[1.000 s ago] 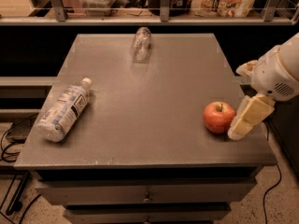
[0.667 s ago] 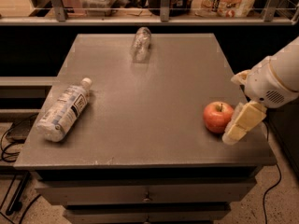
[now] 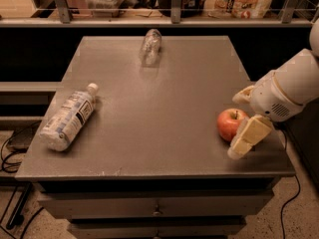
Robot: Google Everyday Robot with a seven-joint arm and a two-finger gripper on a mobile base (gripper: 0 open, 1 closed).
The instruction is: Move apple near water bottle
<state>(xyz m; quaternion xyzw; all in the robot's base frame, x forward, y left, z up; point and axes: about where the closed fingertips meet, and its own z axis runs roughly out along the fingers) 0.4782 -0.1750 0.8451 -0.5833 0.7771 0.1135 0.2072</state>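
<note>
The red apple (image 3: pixel 229 124) stands on the grey table (image 3: pixel 164 93) near its right front corner. My gripper (image 3: pixel 236 126) comes in from the right and is open, with one cream finger (image 3: pixel 247 136) in front of the apple and the other (image 3: pixel 242 94) behind it. The apple sits between them on the table. The small clear crinkled water bottle (image 3: pixel 150 45) lies on its side at the far middle of the table, well away from the apple.
A larger bottle with a white label and white cap (image 3: pixel 68 118) lies on its side near the left edge. A shelf with bags and boxes (image 3: pixel 234 1) runs behind the table. Drawers (image 3: pixel 157 210) are below the front edge. Cables (image 3: pixel 12 148) lie on the floor at left.
My gripper has moved down and slightly left, so its fingers now straddle the apple. The apple and both bottles have not moved.
</note>
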